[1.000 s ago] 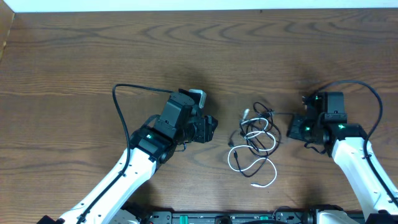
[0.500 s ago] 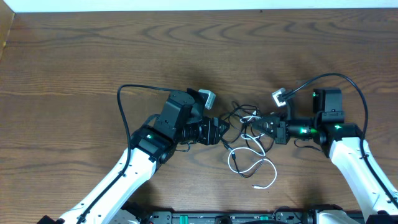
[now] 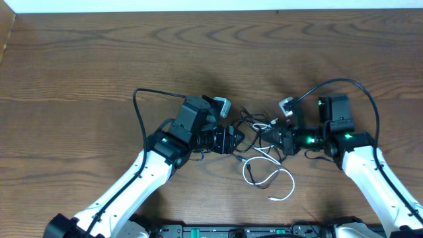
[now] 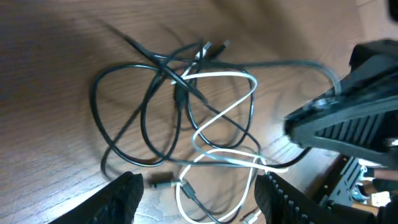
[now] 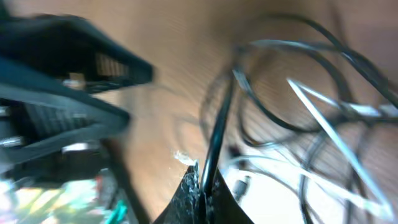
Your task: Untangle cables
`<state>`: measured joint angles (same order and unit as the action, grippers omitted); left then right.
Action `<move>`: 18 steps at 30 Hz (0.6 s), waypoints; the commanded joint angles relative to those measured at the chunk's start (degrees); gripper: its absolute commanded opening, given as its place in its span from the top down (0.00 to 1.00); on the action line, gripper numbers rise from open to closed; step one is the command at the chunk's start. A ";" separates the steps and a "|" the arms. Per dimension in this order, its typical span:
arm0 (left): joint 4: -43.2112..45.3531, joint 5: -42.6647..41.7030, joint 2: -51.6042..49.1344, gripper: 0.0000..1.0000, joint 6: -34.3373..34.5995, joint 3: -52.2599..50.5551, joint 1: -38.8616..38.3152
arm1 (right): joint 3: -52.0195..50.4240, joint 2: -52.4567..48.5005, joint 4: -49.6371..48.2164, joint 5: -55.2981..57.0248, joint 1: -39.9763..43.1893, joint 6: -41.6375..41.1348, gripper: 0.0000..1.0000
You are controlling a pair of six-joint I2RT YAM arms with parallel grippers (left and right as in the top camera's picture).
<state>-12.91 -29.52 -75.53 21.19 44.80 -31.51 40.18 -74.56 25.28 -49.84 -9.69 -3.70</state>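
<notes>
The white cable (image 3: 267,176) and the black cable (image 3: 252,121) lie tangled on the table between my two arms. My left gripper (image 3: 234,141) is open at the tangle's left edge. In the left wrist view its fingers (image 4: 202,204) straddle a white loop and a small plug, with black cable loops (image 4: 146,118) and the white cable (image 4: 231,102) crossing ahead. My right gripper (image 3: 275,139) is at the tangle's right side. In the right wrist view its jaws (image 5: 204,186) are shut on a strand of the black cable (image 5: 217,134).
The wooden table (image 3: 79,79) runs out on all sides of the tangle. Thick black robot wires arc over each arm (image 3: 142,96) (image 3: 360,92). The right gripper body shows in the left wrist view (image 4: 348,118). The table's front edge is close below the white loop.
Both grippers have moved inward to the tangle. The right one swung left, still shut on the black cable. The black loops have shifted and spread to the left.
</notes>
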 commanded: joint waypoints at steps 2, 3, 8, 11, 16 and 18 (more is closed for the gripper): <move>0.13 6.60 -1.36 0.38 0.52 0.42 0.28 | 1.44 1.51 2.56 10.71 -4.17 -3.91 0.99; 0.15 7.65 -1.53 0.38 0.52 0.42 0.31 | 2.38 2.19 3.65 10.71 -5.29 -3.89 0.99; 0.72 9.49 -1.64 0.38 0.52 0.42 0.31 | 11.56 7.04 10.75 12.81 -10.97 -2.82 0.99; 2.21 9.46 -1.64 0.38 2.49 0.42 0.31 | 20.11 10.14 13.14 13.33 -14.51 -2.82 0.99; 6.08 9.22 -1.64 0.37 5.35 0.42 0.31 | 28.39 12.04 13.29 13.25 -17.73 -2.84 0.99; 7.19 9.20 -1.64 0.37 6.51 0.42 0.28 | 30.53 12.39 13.22 13.27 -18.73 -2.84 0.99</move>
<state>-6.90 -20.82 -76.73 24.93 44.80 -31.51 67.42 -62.92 38.33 -36.77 -26.87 -6.55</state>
